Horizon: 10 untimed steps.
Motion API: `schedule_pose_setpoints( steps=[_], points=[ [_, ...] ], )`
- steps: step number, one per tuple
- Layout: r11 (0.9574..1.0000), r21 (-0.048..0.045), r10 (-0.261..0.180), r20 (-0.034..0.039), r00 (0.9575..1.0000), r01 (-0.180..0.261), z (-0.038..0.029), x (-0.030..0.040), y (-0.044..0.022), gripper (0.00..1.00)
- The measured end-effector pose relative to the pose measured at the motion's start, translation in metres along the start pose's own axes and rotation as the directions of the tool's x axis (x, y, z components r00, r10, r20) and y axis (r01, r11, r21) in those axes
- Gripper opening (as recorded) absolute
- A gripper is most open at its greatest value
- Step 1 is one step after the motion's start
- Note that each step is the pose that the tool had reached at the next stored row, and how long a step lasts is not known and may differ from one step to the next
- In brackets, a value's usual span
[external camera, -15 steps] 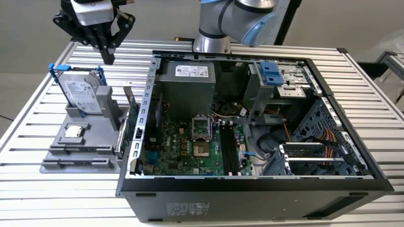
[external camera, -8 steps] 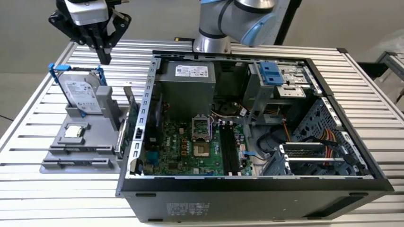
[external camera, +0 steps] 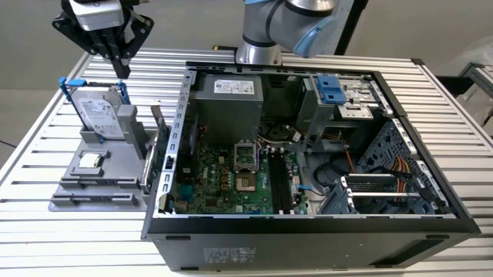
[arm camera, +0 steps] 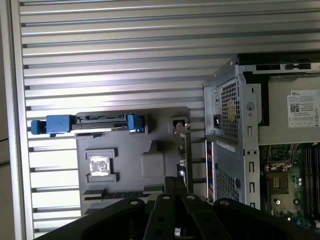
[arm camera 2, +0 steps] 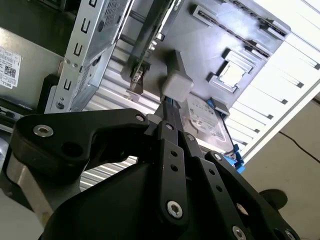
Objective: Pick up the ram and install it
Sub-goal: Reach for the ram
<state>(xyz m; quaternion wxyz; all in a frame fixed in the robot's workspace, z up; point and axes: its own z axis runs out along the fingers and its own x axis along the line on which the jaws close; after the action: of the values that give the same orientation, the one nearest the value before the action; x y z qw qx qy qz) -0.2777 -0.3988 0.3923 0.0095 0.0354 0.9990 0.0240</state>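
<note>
The tool hangs with its fingers pressed together, holding nothing. The ram stands on edge in the grey holder, below the tool, toward the computer case. It is probably light, stiff and fragile, so pinch it mid-length at the top edge, gently.

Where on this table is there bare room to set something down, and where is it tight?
Bare slats lie on the table at the exterior view's left of the gray holder, and between it and the table's near edge. Crowded: the narrow gap between holder and computer case, where the ram stands.
</note>
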Motion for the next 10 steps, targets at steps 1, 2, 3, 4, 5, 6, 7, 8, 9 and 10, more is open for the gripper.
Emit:
schedule_pose_setpoints(
  steps=[1, 2, 3, 4, 5, 6, 7, 8, 9, 10],
  points=[
    [1.0, 0.0, 0.0, 0.0, 1.0, 0.0, 0.0, 0.001, -0.0001, 0.0],
    [1.0, 0.0, 0.0, 0.0, 1.0, 0.0, 0.0, 0.0019, -0.0001, 0.0],
    [1.0, 0.0001, 0.0, -0.0002, 1.0, 0.0, -0.0001, 0.0028, -0.0002, 0.0],
    [1.0, 0.0, 0.0, -0.0003, 1.0, 0.0, -0.0001, 0.0038, -0.0003, 0.0],
    [1.0, 0.0001, 0.0, -0.0005, 1.0, 0.0, -0.0001, 0.0048, -0.0003, 0.0],
    [1.0, 0.0001, 0.0, -0.0006, 1.0, 0.0, -0.0002, 0.0059, -0.0004, 0.0],
    [1.0, 0.0, 0.0, -0.0006, 1.0, 0.0, -0.0001, 0.0072, -0.0005, 0.0],
    [1.0, 0.0, 0.0, -0.0007, 1.0, 0.0, -0.0002, 0.0085, -0.0006, 0.0],
    [1.0, 0.0001, 0.0, -0.0008, 1.0, 0.0, -0.0003, 0.0098, -0.0007, 0.0],
    [1.0, 0.0001, 0.0, -0.0007, 1.0, 0.0, -0.0003, 0.0114, -0.0008, 0.0]
  ],
)
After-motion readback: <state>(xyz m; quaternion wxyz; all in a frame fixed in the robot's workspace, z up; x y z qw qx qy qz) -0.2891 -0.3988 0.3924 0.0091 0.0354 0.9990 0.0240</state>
